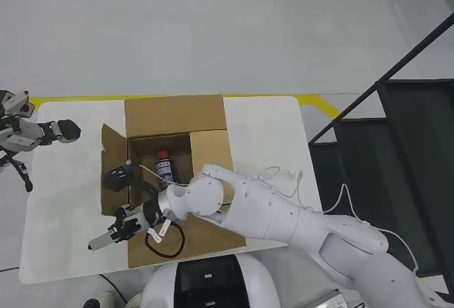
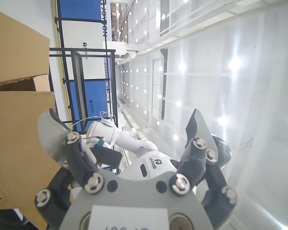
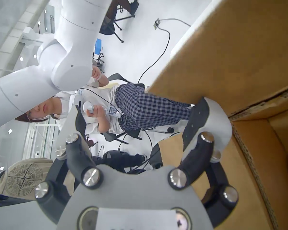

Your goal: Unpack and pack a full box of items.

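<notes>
The open cardboard box (image 1: 173, 115) sits on the white table (image 1: 265, 131) holding a red-capped can (image 1: 164, 164), with the right gripper (image 1: 100, 242) off its near left corner and the left gripper (image 1: 65, 131) well beyond its left flap.

The box (image 1: 175, 115) sits midway across the table (image 1: 61, 208), a bottle (image 1: 164, 164) inside it.

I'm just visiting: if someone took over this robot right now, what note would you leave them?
Left gripper: open, empty, at the far left corner of the table, apart from the box.
Right gripper: open, empty, beside the box's near flap.
Box open; a red-capped can is inside.
Done: flaps opened. Left: take items out, then repack.
</notes>
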Tool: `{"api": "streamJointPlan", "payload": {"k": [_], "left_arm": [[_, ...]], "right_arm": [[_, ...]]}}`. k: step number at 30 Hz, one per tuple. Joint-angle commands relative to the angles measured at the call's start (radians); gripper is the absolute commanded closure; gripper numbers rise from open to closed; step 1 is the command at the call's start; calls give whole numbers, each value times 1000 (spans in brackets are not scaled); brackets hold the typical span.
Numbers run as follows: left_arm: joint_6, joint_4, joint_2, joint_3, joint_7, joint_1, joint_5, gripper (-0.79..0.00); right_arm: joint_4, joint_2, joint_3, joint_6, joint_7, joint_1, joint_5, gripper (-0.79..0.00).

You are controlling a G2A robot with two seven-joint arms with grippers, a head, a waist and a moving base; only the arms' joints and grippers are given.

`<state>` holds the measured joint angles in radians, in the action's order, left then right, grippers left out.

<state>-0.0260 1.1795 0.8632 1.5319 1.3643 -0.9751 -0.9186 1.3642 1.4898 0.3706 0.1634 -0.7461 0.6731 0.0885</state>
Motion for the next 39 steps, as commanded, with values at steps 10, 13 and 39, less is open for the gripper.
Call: {"api": "streamJointPlan", "payload": {"k": [10, 13, 39], "left_arm": [[-236, -12, -22, -55, 106, 14, 178, -785], [-270, -42, -24, -92, 62, 16, 256, -785], [-175, -218, 21, -236, -45, 97, 259, -785]], "right_arm": [[-190, 122, -44, 48, 38, -68, 28, -785], [-147, 111, -12, 23, 46, -53, 7, -785], [683, -206, 676, -134, -81, 684, -343, -785]]}}
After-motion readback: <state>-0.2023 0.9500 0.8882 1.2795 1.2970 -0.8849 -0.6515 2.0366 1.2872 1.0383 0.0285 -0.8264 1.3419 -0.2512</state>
